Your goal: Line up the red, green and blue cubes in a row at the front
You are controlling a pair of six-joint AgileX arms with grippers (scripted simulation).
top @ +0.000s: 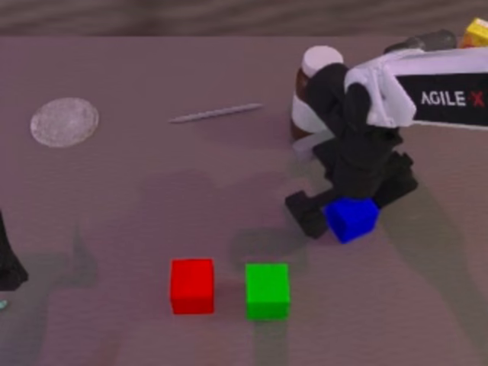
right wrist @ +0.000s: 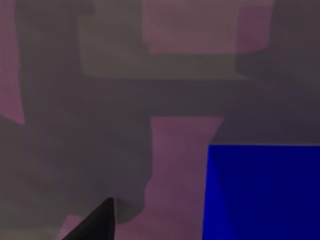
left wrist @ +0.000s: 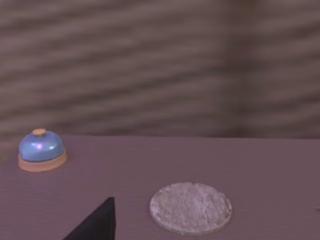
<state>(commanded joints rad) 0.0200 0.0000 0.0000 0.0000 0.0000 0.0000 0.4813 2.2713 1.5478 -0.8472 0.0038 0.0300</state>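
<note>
The tabletop (top: 122, 198) carries everything. The right arm (top: 427, 95) reaches in from the right side of the top view, its white casing lettered "AGILE X", the X in red. Its right claw (top: 352, 204) hangs low over the tabletop, its black fingers beside the blue cube (top: 351, 219), not yet holding it; the cube sits turned a little on the tabletop. The right wrist view shows that cube (right wrist: 262, 192) close up, beside one dark fingertip (right wrist: 97, 222) and the claw's shadow on the tabletop.

Just behind this claw stands the jar (top: 314, 91), white-capped, partly hidden by the arm. Farther behind, at the far right corner, a bit of the yellow carton (top: 476, 32) shows; no writing on it can be read.

In front of the claw and to its left lie the green cube (top: 268, 290) and, beyond it, the red cube (top: 192, 285), side by side with a gap between, both flat on the tabletop.

Well to the claw's left lies a round grey disc (top: 65, 121), and between disc and jar a thin grey stick (top: 216, 113).

The left arm (top: 9, 263) is parked at the left edge; I cannot tell how the left claw stands. Its wrist view shows the disc (left wrist: 191, 208) and a blue bell (left wrist: 42, 150) on an orange base.
</note>
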